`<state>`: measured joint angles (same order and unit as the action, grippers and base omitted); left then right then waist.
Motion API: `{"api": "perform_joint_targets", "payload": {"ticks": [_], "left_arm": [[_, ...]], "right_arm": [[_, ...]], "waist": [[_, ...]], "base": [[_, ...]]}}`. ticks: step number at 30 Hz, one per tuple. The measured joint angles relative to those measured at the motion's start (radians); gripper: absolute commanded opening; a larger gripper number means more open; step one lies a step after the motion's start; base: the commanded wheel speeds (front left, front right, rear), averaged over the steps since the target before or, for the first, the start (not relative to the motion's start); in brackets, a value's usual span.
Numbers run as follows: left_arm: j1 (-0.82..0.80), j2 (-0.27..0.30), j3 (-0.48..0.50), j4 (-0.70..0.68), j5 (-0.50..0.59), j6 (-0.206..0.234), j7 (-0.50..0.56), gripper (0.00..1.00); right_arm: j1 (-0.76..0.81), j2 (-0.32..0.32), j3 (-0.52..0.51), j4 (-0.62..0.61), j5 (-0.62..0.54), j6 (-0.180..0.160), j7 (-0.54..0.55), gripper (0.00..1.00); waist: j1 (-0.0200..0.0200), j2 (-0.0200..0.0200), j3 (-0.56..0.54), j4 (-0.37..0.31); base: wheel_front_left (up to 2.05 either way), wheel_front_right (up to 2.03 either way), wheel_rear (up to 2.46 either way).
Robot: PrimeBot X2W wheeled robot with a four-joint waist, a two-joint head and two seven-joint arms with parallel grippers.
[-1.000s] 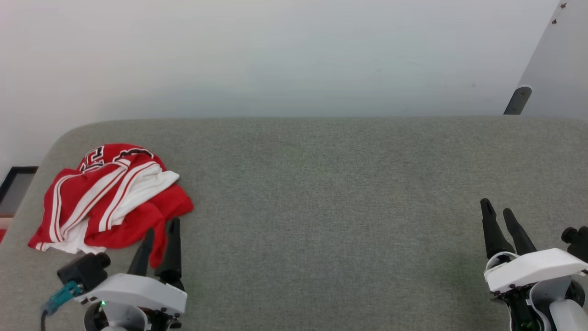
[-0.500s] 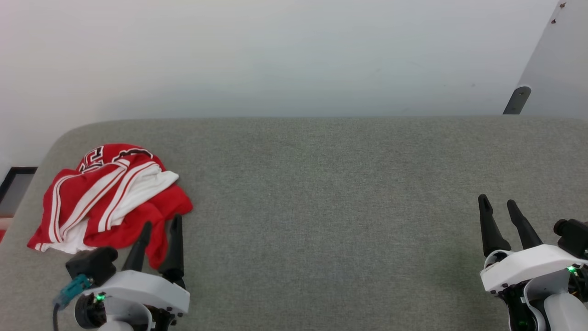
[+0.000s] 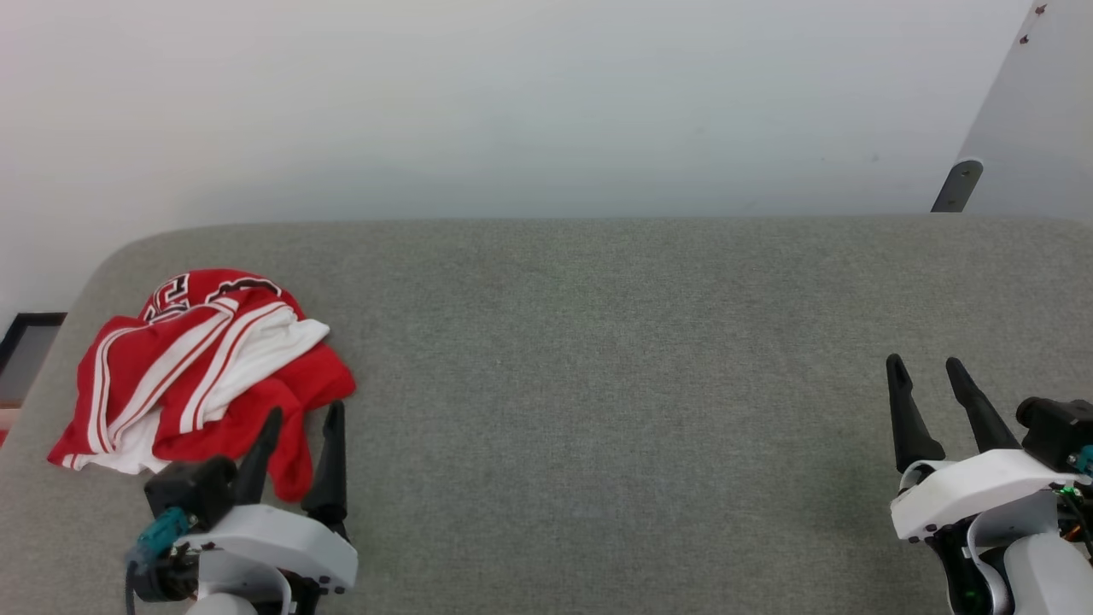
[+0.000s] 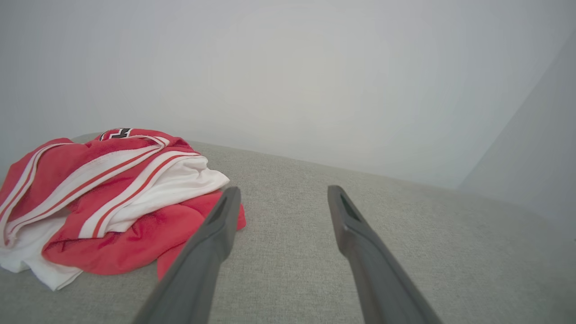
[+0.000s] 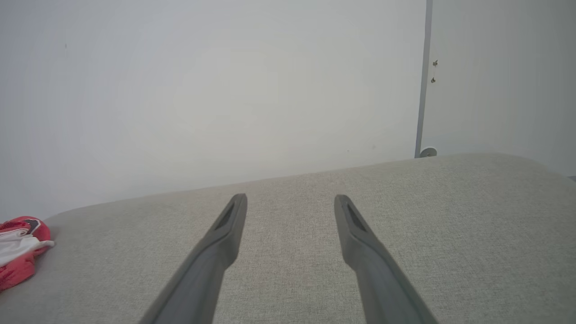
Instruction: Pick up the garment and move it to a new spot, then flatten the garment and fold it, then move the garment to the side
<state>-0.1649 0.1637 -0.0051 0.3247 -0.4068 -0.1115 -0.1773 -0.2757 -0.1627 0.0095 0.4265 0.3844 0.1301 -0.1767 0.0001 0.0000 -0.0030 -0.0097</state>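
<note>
Garment: the red jersey (image 3: 201,367) is lying in a crumpled heap on the left end of the grey fabric-covered table (image 3: 598,384). A white panel and the white-and-red stripe trim are showing on top, and a bit of black-and-white lettering is peeking out at its far edge.
Left gripper: the left gripper (image 3: 305,410) is sitting at the near left, just beside the jersey's near-right edge, with its jaws spread wide and nothing between them. One finger is overlapping the red cloth in the head view, and I can't tell if it's actually touching.
Right gripper: the right gripper (image 3: 924,361) is hanging out at the near right, well apart from the jersey. Its jaws are spread wide too and gripping nothing, with the fingers pointing toward the far wall (image 3: 512,102).
Table: it's showing a rounded corner at the far left, just beyond the jersey.
Background: a plain pale wall is running behind the far edge, and a grey bracket (image 3: 956,184) is sticking up at the far right.
</note>
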Motion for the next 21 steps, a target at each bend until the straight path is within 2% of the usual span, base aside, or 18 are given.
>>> {"api": "perform_joint_targets", "payload": {"ticks": [21], "left_arm": [[-0.02, 0.007, 0.002, 0.073, 0.144, -0.012, -0.045, 1.0]], "right_arm": [[-0.02, -0.005, -0.004, 0.026, -0.159, 0.0, -0.044, 1.0]], "waist": [[0.0, 0.0, -0.004, -0.001]], "base": [[0.0, 0.0, 0.0]]}}
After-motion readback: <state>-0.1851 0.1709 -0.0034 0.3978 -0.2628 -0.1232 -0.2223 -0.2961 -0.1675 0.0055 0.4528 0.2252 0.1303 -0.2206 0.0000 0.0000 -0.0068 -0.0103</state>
